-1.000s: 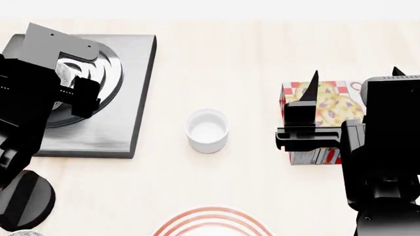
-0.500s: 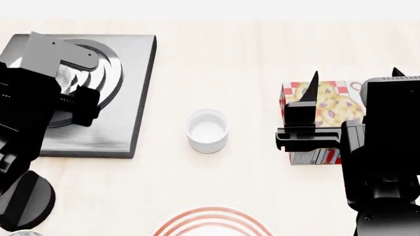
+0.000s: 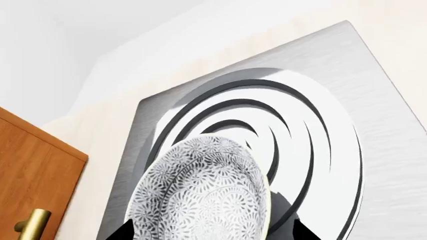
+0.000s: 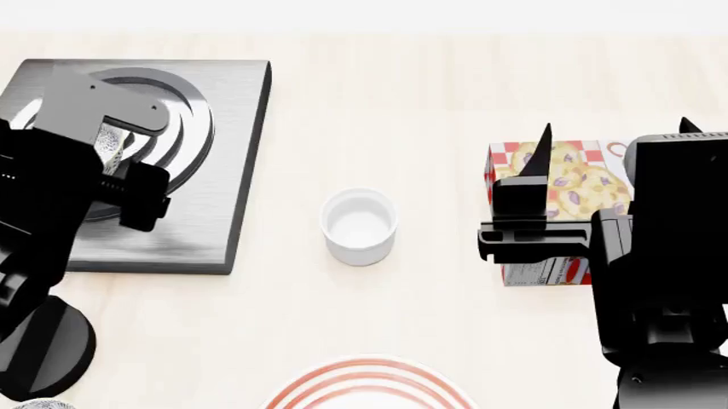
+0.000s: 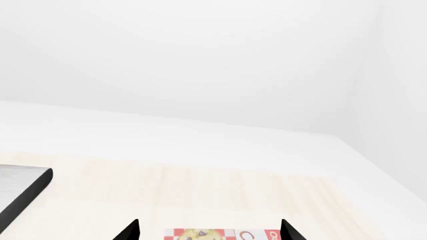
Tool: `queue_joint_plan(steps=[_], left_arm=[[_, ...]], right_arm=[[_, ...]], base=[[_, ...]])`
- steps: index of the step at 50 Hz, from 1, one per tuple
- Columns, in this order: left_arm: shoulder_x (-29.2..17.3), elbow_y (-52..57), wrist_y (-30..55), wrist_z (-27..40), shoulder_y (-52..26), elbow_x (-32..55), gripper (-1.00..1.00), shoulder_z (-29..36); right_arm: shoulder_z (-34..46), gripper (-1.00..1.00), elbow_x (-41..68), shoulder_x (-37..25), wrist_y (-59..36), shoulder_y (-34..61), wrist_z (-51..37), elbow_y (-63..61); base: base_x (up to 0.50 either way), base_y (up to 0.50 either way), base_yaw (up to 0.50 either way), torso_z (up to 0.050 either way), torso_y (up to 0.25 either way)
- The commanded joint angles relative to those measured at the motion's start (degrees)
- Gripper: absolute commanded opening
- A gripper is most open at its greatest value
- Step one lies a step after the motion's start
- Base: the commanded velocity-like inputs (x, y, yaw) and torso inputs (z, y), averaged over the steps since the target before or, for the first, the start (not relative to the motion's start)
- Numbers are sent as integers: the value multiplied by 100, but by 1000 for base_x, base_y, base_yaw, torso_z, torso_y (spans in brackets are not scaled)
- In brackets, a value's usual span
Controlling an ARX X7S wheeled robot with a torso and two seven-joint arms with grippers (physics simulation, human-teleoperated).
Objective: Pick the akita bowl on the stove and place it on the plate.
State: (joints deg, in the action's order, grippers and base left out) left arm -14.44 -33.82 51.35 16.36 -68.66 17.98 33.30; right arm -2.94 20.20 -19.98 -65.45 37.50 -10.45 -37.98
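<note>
Bright, even light fills the scene, everything crisp and unblurred, with soft shadows under the white cup (image 4: 360, 227), a sheen on the stove (image 4: 216, 170), and washed-out walls.

The speckled bowl (image 3: 200, 192) is sitting tilted over the stove's (image 4: 222, 183) ringed burner, apparently lifted, though contact is hard to judge. The red-ringed plate (image 4: 370, 388) is lying at the table's near edge, only partly showing.
</note>
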Motion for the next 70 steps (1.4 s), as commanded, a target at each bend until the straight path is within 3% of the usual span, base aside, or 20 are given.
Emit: queue_joint_plan(steps=[1,32,70], left_arm=[[78,46,98,-181,-10,94,100,-158],[-86,63,91,-579,4,110,100,129],[-203,-25,86,-570,-37,101,100,146]], right_arm=[[-121,100,-81,94,75,2,104,73],[-110,100,-8,64,24,28,41,49],[-80,100,42,15,133,-18,5,117]], base=[[0,0,0,0,0],[0,0,0,0,0],[0,0,0,0,0]])
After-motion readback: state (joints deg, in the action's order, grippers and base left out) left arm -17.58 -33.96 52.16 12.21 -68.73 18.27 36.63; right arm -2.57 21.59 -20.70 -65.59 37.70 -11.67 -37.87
